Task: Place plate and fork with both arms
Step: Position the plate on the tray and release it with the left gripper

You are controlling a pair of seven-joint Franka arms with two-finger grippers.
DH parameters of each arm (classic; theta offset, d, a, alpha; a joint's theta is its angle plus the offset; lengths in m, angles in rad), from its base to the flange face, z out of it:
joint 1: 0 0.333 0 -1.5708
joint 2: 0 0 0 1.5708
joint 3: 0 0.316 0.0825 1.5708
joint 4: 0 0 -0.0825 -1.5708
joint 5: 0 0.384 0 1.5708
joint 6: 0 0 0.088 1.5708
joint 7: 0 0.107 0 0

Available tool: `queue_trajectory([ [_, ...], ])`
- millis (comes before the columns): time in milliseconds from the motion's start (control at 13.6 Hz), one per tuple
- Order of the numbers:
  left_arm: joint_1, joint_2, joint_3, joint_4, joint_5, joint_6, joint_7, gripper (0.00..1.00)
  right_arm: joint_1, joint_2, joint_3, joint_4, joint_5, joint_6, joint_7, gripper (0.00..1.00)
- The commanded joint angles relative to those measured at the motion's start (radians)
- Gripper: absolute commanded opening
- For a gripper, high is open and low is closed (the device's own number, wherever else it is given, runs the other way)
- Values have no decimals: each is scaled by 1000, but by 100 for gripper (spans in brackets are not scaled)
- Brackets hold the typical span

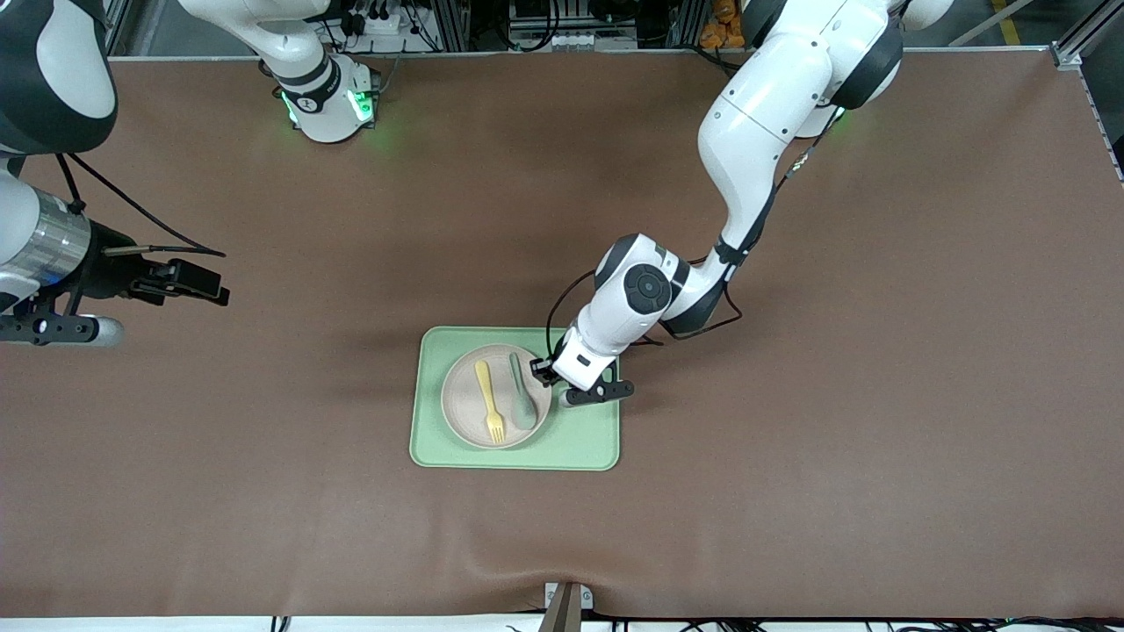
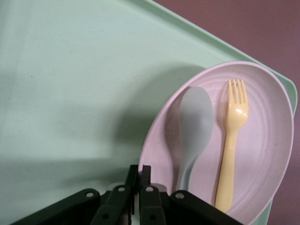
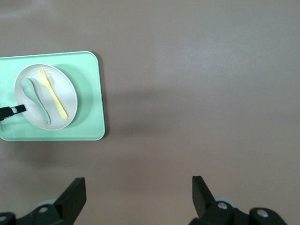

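Note:
The off-white plate (image 1: 465,405) lies on the light-green tray (image 1: 580,439). The pale-yellow fork (image 1: 489,399) lies in the plate beside a grey-green spoon (image 1: 522,399). My left gripper (image 1: 543,370) is down at the plate's rim on the side toward the left arm's end. In the left wrist view its fingers (image 2: 139,172) are pinched on the rim of the plate (image 2: 267,140), close to the spoon's handle (image 2: 187,168); the fork (image 2: 229,145) lies one place over. My right gripper (image 3: 138,187) is open and empty, held high over bare table toward the right arm's end.
The tray (image 3: 89,93) sits mid-table, somewhat nearer the front camera, on a brown mat (image 1: 790,483). The right wrist view shows the plate (image 3: 65,89), fork (image 3: 52,93) and spoon (image 3: 36,101) from afar, with the left gripper's tip (image 3: 11,111) at the plate's rim.

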Motion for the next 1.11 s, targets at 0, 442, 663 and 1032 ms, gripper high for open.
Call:
queue_trajectory([
  [0, -8, -6, 14, 14, -10, 0, -16, 0, -7, 7, 1, 17, 21, -7, 15, 100],
  [442, 29, -40, 27, 11, -7, -112, -10, 0, -4, 7, 1, 17, 24, -7, 15, 100],
  [663, 35, -40, 27, 11, -7, -137, -8, 0, -5, 9, 1, 17, 26, -7, 15, 100],
  [1032, 60, -66, 27, 3, -7, -186, -10, 0, -14, 9, 1, 16, 40, -15, 17, 100],
])
